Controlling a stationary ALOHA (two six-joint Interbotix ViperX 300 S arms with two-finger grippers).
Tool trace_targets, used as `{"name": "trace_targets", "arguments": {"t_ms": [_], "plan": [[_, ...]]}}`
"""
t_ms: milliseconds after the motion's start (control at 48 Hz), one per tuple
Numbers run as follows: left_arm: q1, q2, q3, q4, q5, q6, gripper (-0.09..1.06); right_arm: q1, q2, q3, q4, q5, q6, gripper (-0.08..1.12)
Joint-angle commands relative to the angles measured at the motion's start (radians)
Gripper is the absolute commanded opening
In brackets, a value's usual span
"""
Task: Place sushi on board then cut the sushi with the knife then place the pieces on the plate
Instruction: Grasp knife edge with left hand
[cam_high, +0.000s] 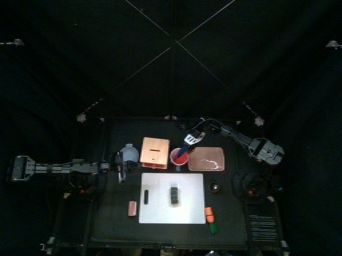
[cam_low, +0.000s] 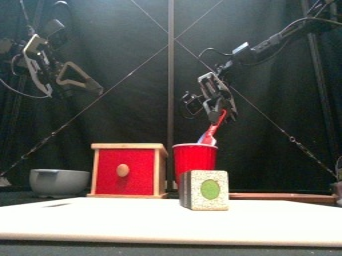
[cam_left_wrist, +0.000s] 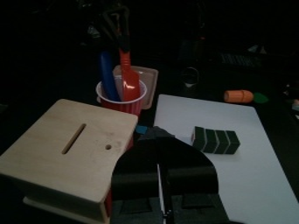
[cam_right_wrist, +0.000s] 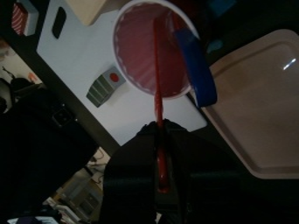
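The sushi roll (cam_high: 175, 192), dark green around a pale cut face with a green centre, is seen lying uncut on the middle of the white cutting board (cam_high: 158, 225). The wooden box (cam_low: 128, 170), red cup (cam_low: 195, 160) and pink tray (cam_high: 210, 160) are lined up just behind it, a blue-grey bowl (cam_low: 59, 181) is set left of the box, and the board's front edge is left bare. The red knife (cam_low: 214, 128) is clenched in the right gripper (cam_right_wrist: 159, 133) above the cup, its blade inside beside the blue knife (cam_right_wrist: 197, 66), while the left gripper (cam_left_wrist: 156, 150) is held pinched together and empty near the box.
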Motion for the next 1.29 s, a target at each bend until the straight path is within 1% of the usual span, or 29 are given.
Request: {"name": "trace_targets", "arguments": {"t_ms": [21, 229, 479, 625, 750, 854, 1042, 1146, 1292], "plan": [[0.003, 0.002, -0.023, -0.002, -0.009, -0.002, -0.01, 0.003, -0.063, -0.052, -0.012, 0.023, -0.002, 0.44], [0.002, 0.002, -0.037, -0.002, -0.009, 0.0, -0.01, -0.002, -0.114, -0.061, -0.064, 0.043, -0.002, 0.44], [-0.002, 0.0, -0.041, -0.002, -0.009, -0.003, -0.01, -0.002, -0.221, -0.061, -0.072, 0.055, -0.002, 0.44], [-0.003, -0.008, -0.048, -0.002, -0.009, -0.003, -0.01, 0.006, -0.307, -0.026, -0.095, 0.012, -0.009, 0.44], [-0.005, -0.028, -0.054, -0.002, -0.009, -0.003, -0.01, 0.02, -0.39, 0.026, -0.107, -0.048, -0.009, 0.44], [-0.005, -0.044, -0.057, -0.002, -0.012, -0.003, -0.01, 0.044, -0.469, 0.084, -0.109, -0.13, -0.011, 0.44], [-0.005, -0.055, -0.058, -0.002, -0.017, -0.003, -0.01, 0.137, -0.611, 0.233, -0.135, -0.325, -0.014, 0.44], [-0.006, -0.055, -0.063, -0.002, -0.02, -0.003, -0.01, 0.212, -0.663, 0.328, -0.166, -0.46, -0.009, 0.44], [-0.008, -0.055, -0.075, -0.002, -0.023, -0.003, -0.01, 0.311, -0.761, 0.483, -0.233, -0.699, -0.002, 0.44]]}}
